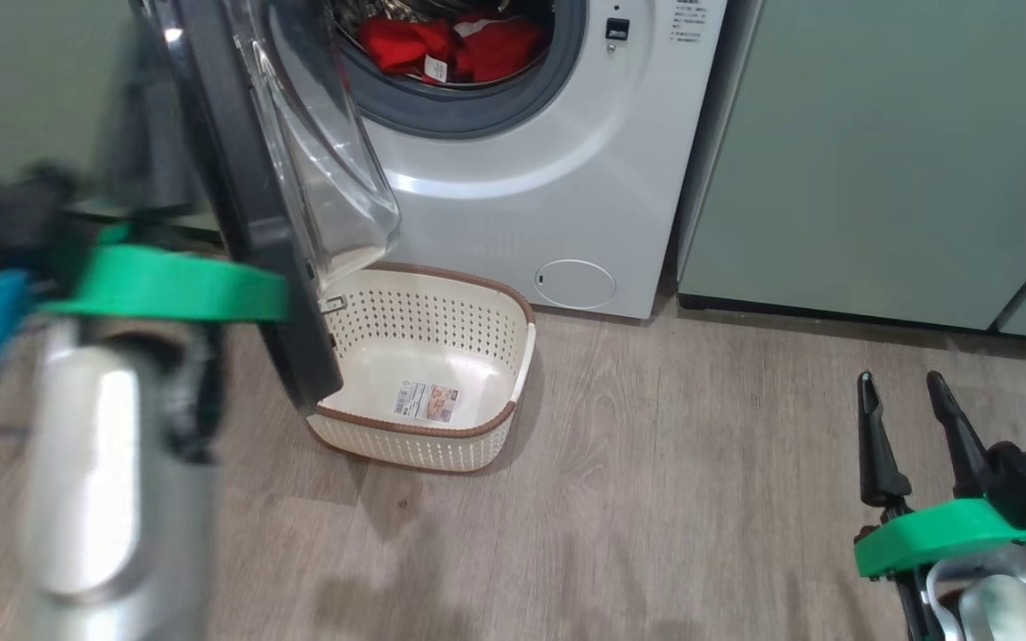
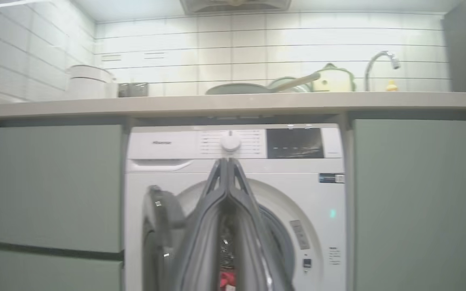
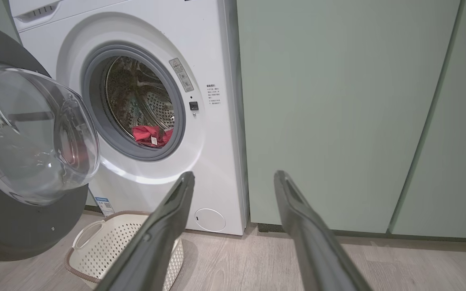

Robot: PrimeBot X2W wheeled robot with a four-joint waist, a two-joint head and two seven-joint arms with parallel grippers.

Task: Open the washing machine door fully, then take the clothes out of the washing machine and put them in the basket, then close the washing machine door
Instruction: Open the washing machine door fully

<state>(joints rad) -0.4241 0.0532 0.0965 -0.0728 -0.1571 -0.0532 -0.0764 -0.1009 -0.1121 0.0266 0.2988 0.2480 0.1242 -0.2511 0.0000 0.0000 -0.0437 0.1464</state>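
Left gripper, blurred, seems closed; clothes lie inside washing machine

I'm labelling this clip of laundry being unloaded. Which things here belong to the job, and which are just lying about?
Job:
washing machine
washing machine door, standing open
clothes in the drum
basket on the floor

Just around:
green cabinets
pan, tap and white pot on the countertop
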